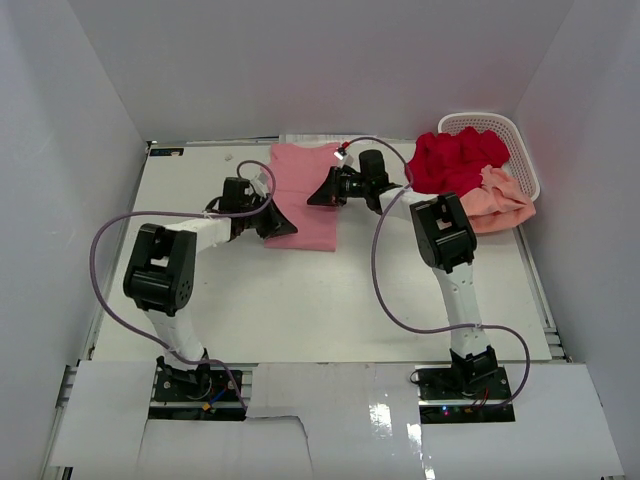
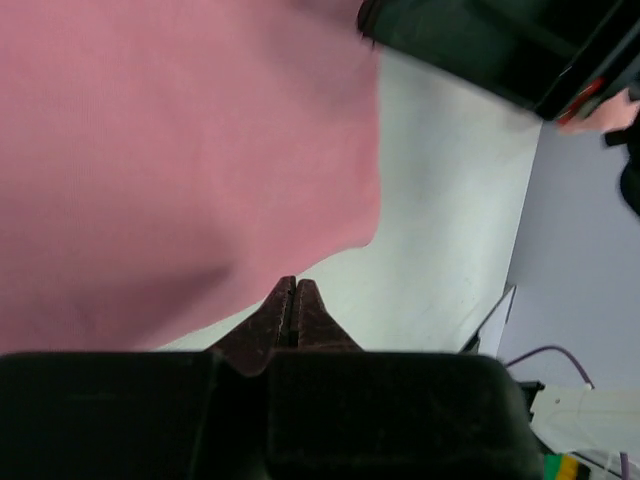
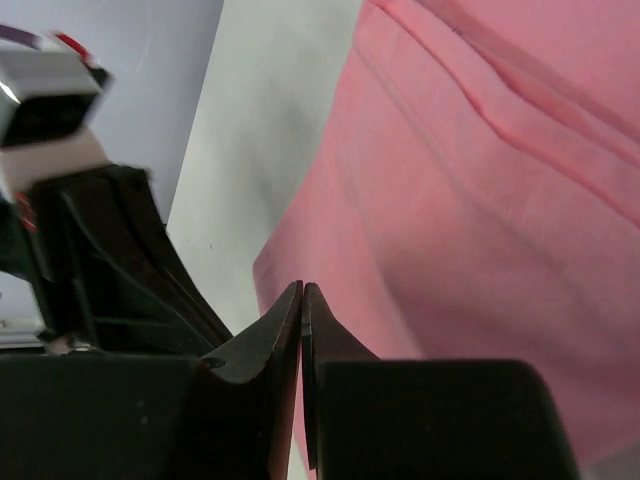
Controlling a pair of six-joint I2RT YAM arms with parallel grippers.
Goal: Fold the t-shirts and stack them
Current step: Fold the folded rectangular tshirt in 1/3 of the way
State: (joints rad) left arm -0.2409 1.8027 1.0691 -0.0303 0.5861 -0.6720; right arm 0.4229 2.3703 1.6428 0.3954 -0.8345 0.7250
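Note:
The medium pink t-shirt (image 1: pixel 305 195) lies flat as a long folded rectangle at the back middle of the table. It also shows in the left wrist view (image 2: pixel 170 150) and in the right wrist view (image 3: pixel 480 200). My left gripper (image 1: pixel 277 222) is at the shirt's near left edge; its tips (image 2: pixel 293 284) are shut with nothing between them. My right gripper (image 1: pixel 322 191) is at the shirt's right edge; its tips (image 3: pixel 302 289) are shut and empty over the cloth. The deep red t-shirt (image 1: pixel 455 160) is bunched in the basket. The pale peach t-shirt (image 1: pixel 500 203) hangs over the basket's near side.
A white perforated basket (image 1: pixel 505 128) stands at the back right corner. White walls enclose the table on three sides. Purple cables loop from both arms over the table (image 1: pixel 320 300). The two grippers are close together across the pink shirt.

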